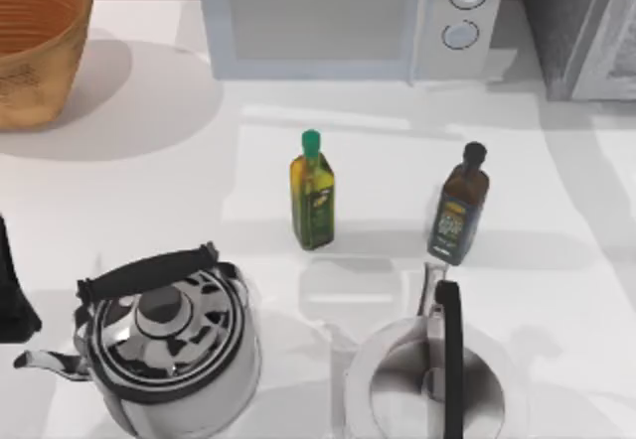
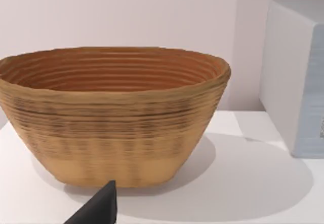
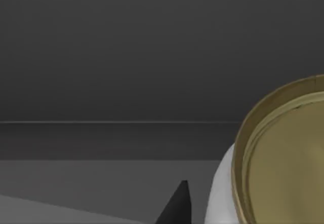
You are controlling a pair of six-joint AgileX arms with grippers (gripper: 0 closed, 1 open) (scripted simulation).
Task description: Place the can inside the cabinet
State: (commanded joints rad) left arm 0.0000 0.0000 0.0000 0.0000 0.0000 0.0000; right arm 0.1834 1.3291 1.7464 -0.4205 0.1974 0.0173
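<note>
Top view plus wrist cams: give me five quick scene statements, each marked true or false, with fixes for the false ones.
1. Two bottles stand upright in front of the microwave. True: the green-capped bottle and the dark-capped bottle.
2. The wicker basket sits at the table's far right corner. False: it is at the far left.
3. The left kettle has a black handle. True.
4. The can lies in the wicker basket. False: the basket's visible interior is bare in the left wrist view; the can is close by the right wrist camera.
5. The microwave has three knobs. False: it has two.
</note>
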